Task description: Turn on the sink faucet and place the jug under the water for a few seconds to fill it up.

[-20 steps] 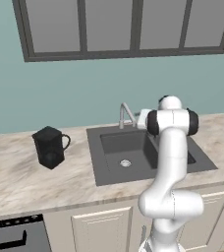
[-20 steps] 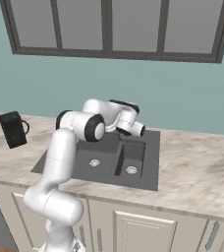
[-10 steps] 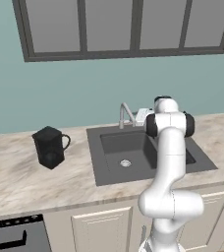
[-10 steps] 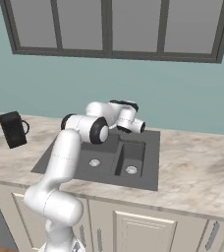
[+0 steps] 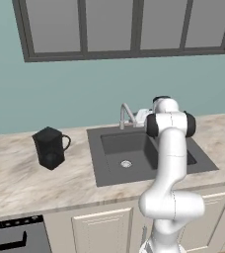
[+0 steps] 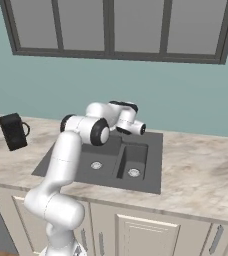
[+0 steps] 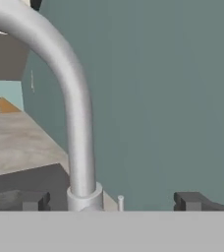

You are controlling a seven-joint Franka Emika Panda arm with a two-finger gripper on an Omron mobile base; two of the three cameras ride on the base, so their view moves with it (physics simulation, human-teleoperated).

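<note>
Gripper (image 7: 111, 202) spread wide, holding nothing, at the sink faucet (image 7: 70, 108) base; jug (image 5: 50, 147) well apart on counter (image 5: 16, 178)

The sink faucet (image 7: 77, 108) is showing smooth brushed grey metal with a soft sheen. The sink (image 5: 113, 175) is looking matt dark grey. The jug (image 5: 49, 147) is reading as matt black, while the counter (image 5: 16, 178) is showing polished beige veined stone.

Black jug (image 5: 49, 147), dark grey sink (image 5: 103, 171), silvery faucet (image 7: 74, 113), beige-veined counter (image 5: 16, 180).
</note>
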